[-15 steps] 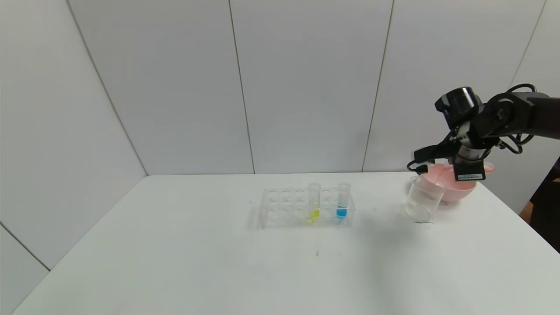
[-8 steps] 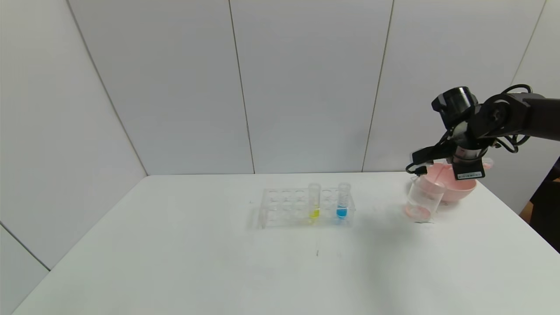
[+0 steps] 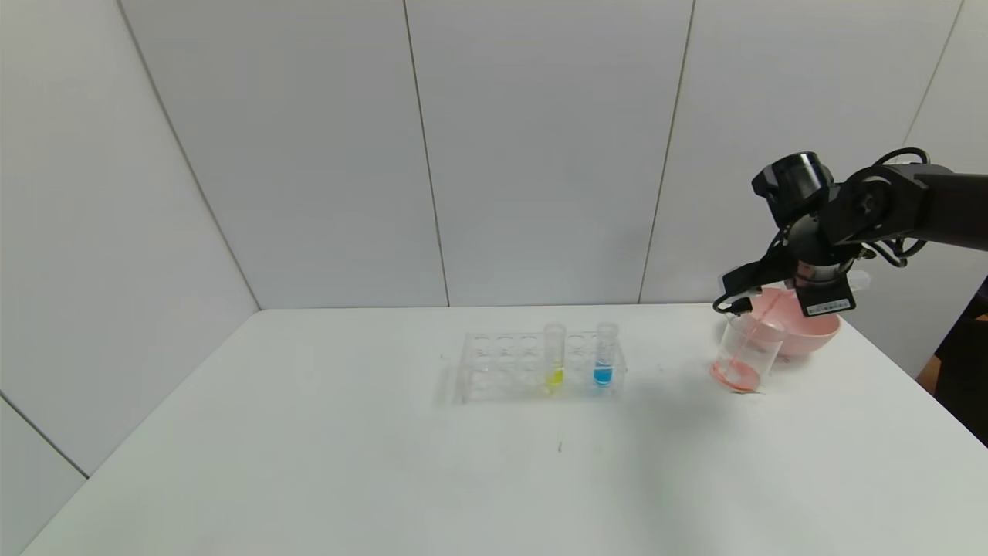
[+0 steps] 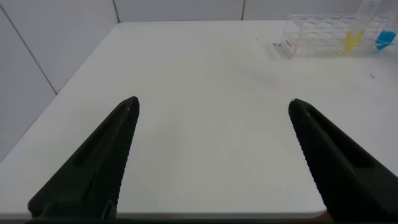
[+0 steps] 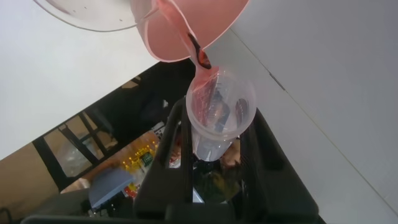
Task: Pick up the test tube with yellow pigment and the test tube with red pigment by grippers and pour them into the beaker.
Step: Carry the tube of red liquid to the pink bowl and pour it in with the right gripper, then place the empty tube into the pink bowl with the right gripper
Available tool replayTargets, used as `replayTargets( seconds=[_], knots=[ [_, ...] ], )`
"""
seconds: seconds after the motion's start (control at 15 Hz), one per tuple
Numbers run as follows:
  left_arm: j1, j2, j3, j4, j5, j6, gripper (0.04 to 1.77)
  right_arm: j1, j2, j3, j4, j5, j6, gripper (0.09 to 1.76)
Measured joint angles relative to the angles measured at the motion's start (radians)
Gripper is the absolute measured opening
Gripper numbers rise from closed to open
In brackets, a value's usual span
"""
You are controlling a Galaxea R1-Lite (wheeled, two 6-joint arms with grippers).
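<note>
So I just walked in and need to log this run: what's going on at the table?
The right gripper holds the clear test tube with red pigment tipped over the small clear beaker, and red liquid already pools at the beaker's bottom. The clear test tube with yellow pigment stands in the transparent rack beside a blue-liquid tube. A pink bowl sits behind the beaker. The left gripper hovers open over the white table.
</note>
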Motion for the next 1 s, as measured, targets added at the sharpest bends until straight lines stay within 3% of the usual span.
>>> replayTargets(
  seconds=[0.2, 1.0],
  knots=[
    [0.000, 0.000, 0.000, 0.000, 0.000, 0.000, 1.72, 0.011, 0.005, 0.000, -0.012, -0.068, -0.032, 0.50],
    [0.000, 0.000, 0.000, 0.000, 0.000, 0.000, 1.72, 0.024, 0.007, 0.000, -0.053, -0.096, -0.049, 0.50]
  ],
)
